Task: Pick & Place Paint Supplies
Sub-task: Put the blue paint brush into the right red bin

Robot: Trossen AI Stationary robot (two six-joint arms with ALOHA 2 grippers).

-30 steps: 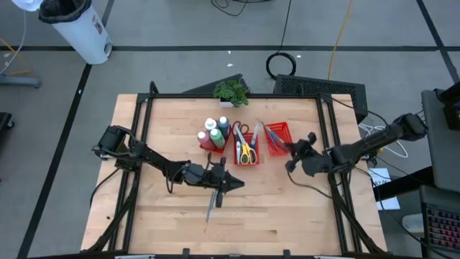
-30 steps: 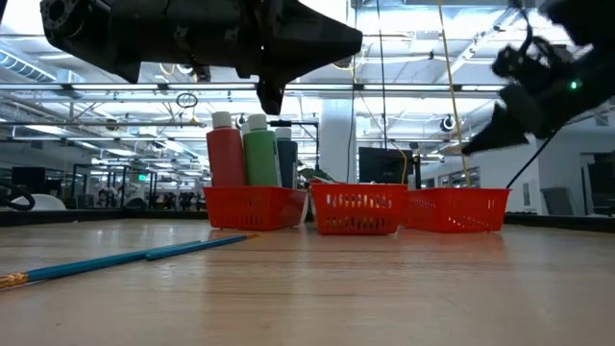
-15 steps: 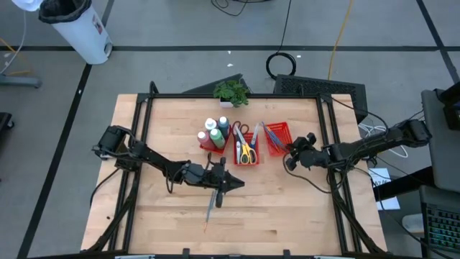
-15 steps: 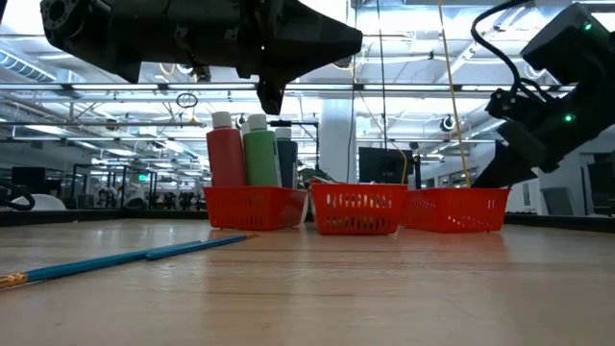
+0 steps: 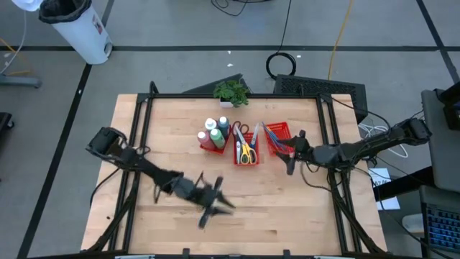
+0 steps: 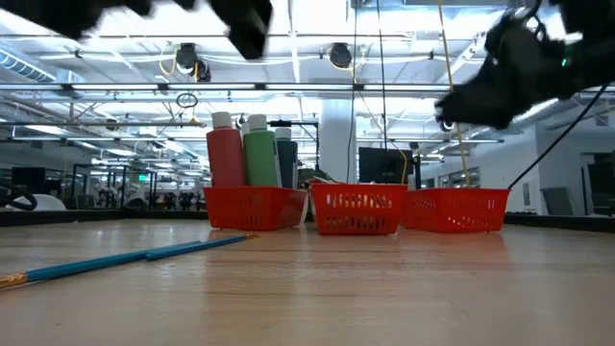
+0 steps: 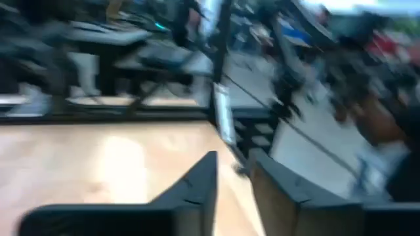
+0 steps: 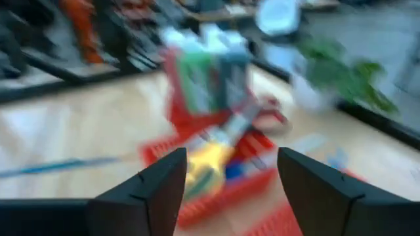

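Hovering lower centre of high view: left gripper (image 5: 213, 206), blurred, fingers slightly parted, nothing between. Right gripper (image 5: 290, 152) spread wide, empty, beside red trays (image 5: 277, 139) at frame centre. Blue brush (image 6: 125, 259) lying on table (image 6: 384, 288), lower left in low view.

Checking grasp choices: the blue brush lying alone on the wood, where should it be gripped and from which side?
Grip the brush at mid-handle, coming straight down from above and closing across its width. It lies flat on the table, thin and long, so a side approach has nothing to catch. It sits apart from the red trays, leaving room. Avoid the bristle end.
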